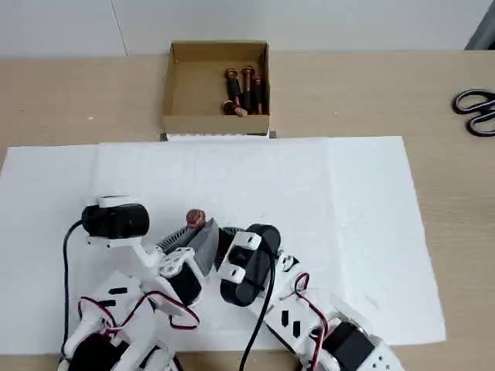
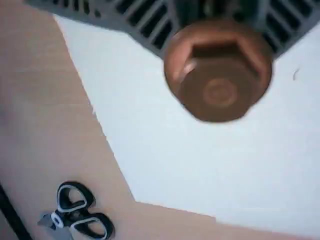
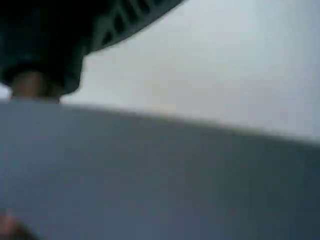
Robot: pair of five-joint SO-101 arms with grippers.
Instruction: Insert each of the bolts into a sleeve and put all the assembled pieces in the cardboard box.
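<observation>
Wood surface (image 1: 62,93), big white sheet (image 1: 309,201) over its near part. Cardboard box (image 1: 193,86) at the sheet's far edge, several assembled pieces (image 1: 244,91) inside on its right side. Left claw (image 1: 197,230) over the sheet, clamped on a copper bolt (image 2: 218,75), hex head showing. Right claw (image 1: 226,246) just beside it, opening: cannot tell. Scissors (image 1: 476,112) on the surface, far right.

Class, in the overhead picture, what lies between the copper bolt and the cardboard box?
Bare white paper, seen in the high view, between bolt and cardboard box.
</observation>
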